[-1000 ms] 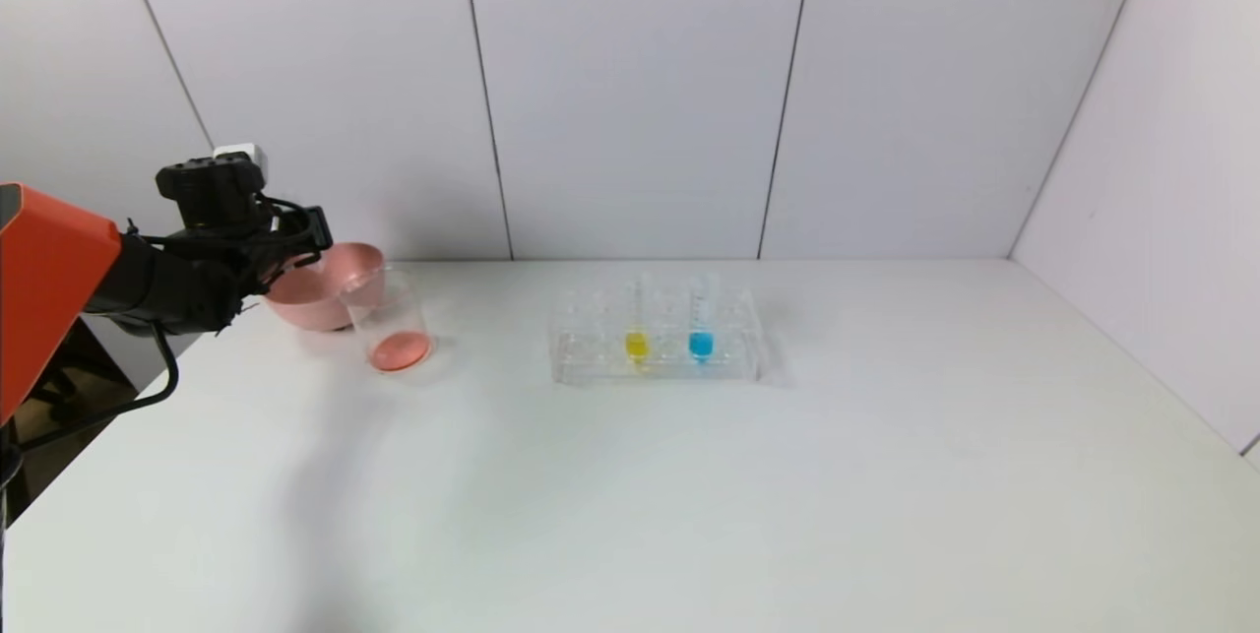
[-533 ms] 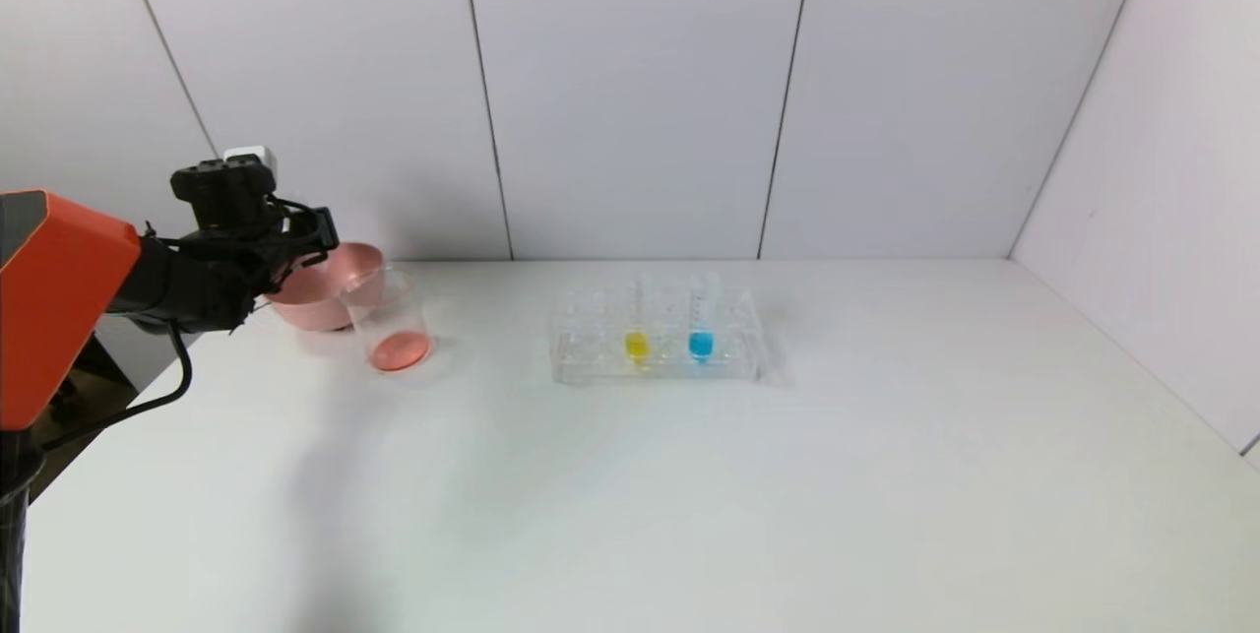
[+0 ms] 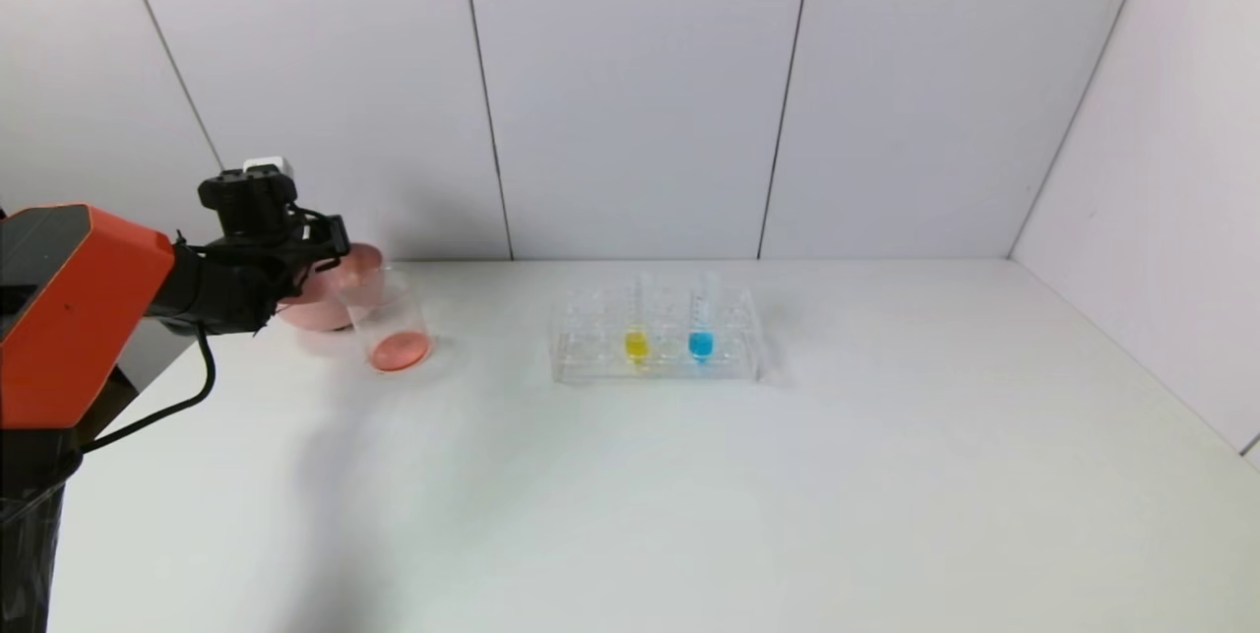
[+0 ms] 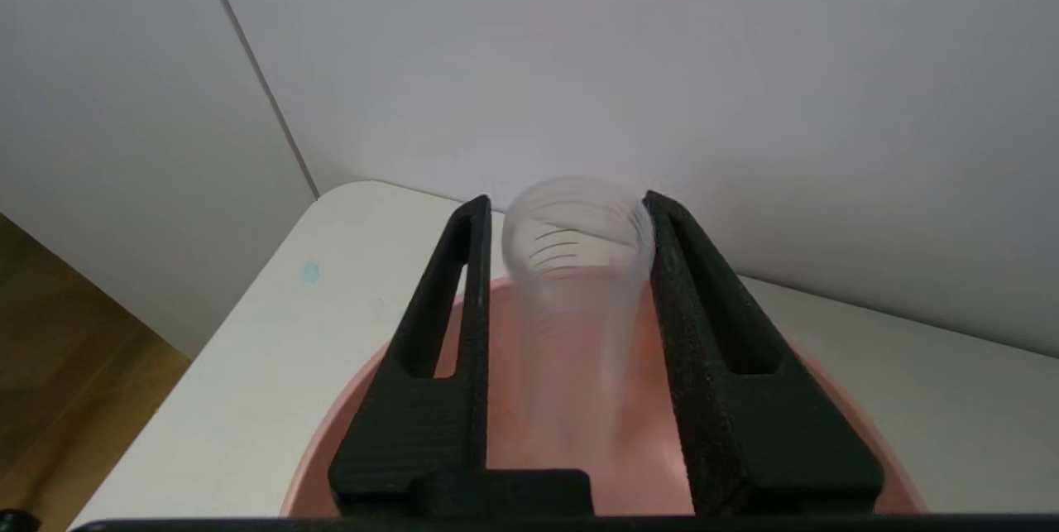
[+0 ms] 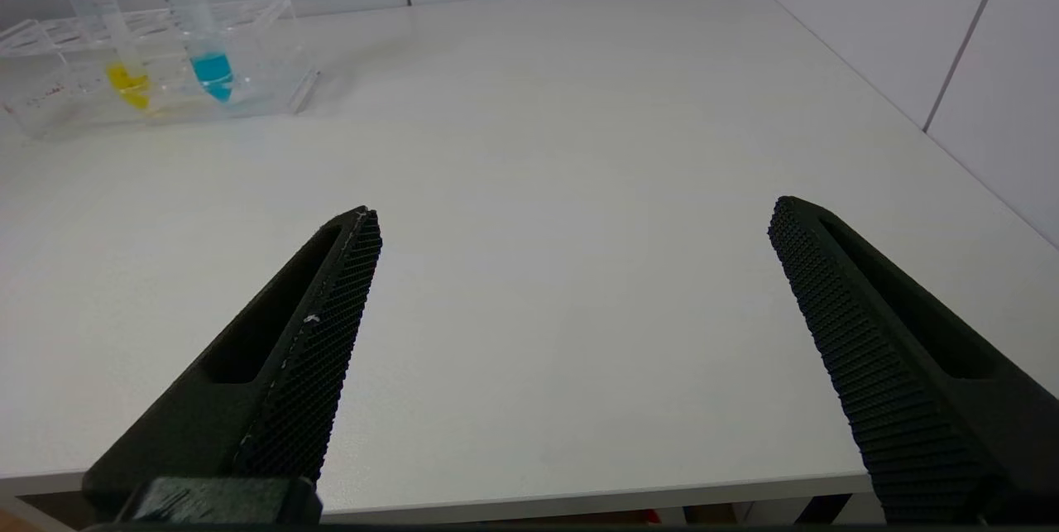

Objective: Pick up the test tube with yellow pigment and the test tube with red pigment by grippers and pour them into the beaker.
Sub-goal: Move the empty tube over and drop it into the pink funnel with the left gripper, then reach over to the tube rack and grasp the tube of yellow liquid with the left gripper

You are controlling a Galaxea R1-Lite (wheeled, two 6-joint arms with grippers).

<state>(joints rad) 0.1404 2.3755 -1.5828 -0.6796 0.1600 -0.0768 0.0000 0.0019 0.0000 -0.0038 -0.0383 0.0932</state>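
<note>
Status: left gripper [image 4: 567, 218] over pink plastic bowl [image 3: 325, 303], jaws loosening around emptied clear tube [image 4: 579, 267] | slim yellow-pigment glass tube [image 3: 637, 323] upright in clear rack [image 3: 591, 357], 3 o'clock of clear beaker [image 3: 394, 318] | judged light, slick, fragile; grip upper wall | right gripper [image 5: 571, 267] idle, spread wide.

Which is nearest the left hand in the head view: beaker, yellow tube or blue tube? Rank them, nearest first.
Measured from the left hand, over the pink bowl at the table's far left:
1. Beaker, just right of the hand, red liquid in its bottom.
2. Test tube with yellow pigment, in the clear rack, mid-table.
3. Blue tube, same rack, two slots further right.
</note>
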